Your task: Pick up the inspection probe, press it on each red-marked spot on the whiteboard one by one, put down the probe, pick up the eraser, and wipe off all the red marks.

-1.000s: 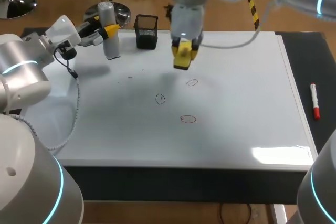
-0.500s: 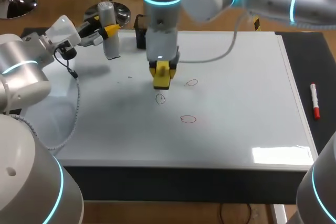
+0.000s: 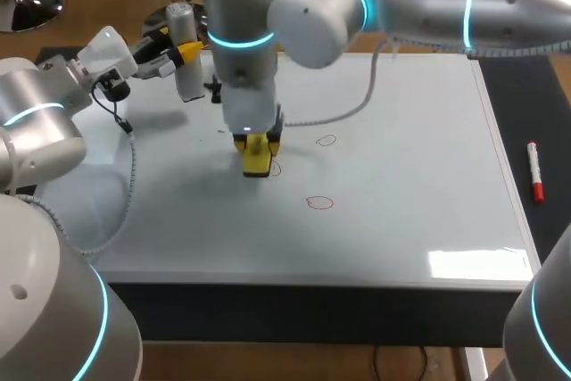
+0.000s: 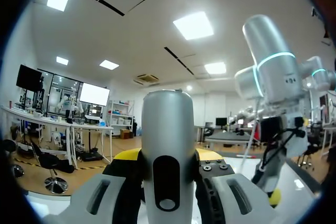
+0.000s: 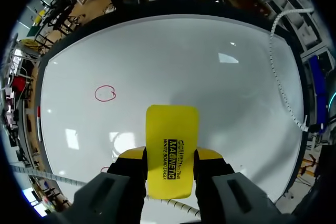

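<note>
My right gripper (image 3: pixel 257 143) is shut on the yellow eraser (image 3: pixel 257 158), which it holds low over the whiteboard (image 3: pixel 401 176). The eraser covers part of the left-hand red mark (image 3: pixel 276 168). Two more red marks lie to its right, one farther back (image 3: pixel 326 140) and one nearer the front (image 3: pixel 319 203). In the right wrist view the eraser (image 5: pixel 172 148) stands between the fingers, with a red circle (image 5: pixel 105 94) ahead of it. My left gripper (image 3: pixel 185 49) is shut on the grey probe (image 3: pixel 187 64), upright at the board's far left; the probe (image 4: pixel 168 156) stands in the lower middle of the left wrist view.
A red marker pen (image 3: pixel 534 171) lies on the dark strip right of the board. My right arm (image 3: pixel 241 33) reaches across the board's back middle, close to the probe.
My right arm has carried the eraser leftward and toward the front, from the back middle down near the left mark. The left arm and probe have stayed put.
</note>
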You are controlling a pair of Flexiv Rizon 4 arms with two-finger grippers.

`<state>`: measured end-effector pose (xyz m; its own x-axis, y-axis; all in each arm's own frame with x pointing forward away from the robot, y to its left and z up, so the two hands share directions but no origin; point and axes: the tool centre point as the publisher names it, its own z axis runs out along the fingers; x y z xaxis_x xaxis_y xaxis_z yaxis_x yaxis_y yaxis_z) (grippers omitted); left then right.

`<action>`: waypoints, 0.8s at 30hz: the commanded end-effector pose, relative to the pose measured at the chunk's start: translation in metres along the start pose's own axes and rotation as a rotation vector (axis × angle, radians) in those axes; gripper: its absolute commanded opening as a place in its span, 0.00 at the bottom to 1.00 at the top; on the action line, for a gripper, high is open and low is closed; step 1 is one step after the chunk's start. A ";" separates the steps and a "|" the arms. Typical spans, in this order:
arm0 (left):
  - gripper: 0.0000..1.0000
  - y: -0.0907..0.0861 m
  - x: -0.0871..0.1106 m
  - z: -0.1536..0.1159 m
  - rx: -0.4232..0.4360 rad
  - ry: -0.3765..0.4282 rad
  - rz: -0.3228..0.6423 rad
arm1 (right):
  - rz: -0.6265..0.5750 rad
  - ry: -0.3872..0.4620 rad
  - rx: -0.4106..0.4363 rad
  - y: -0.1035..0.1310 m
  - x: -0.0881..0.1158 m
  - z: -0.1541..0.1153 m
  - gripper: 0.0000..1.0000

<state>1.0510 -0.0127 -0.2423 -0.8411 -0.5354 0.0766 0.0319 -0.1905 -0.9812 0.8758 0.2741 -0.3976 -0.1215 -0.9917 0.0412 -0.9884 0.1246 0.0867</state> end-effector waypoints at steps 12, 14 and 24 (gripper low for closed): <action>0.00 -0.001 -0.001 0.000 0.001 0.001 -0.001 | -0.009 -0.024 0.034 0.005 -0.004 0.019 0.00; 0.00 -0.001 -0.001 0.000 0.001 0.001 -0.001 | -0.011 -0.028 0.026 0.006 -0.003 0.024 0.00; 0.00 -0.001 -0.001 0.000 0.001 0.001 -0.001 | -0.016 -0.025 0.000 0.005 0.008 0.038 0.00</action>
<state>1.0510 -0.0128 -0.2423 -0.8411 -0.5354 0.0767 0.0318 -0.1905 -0.9812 0.8656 0.2717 -0.4314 -0.1106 -0.9937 0.0174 -0.9898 0.1117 0.0885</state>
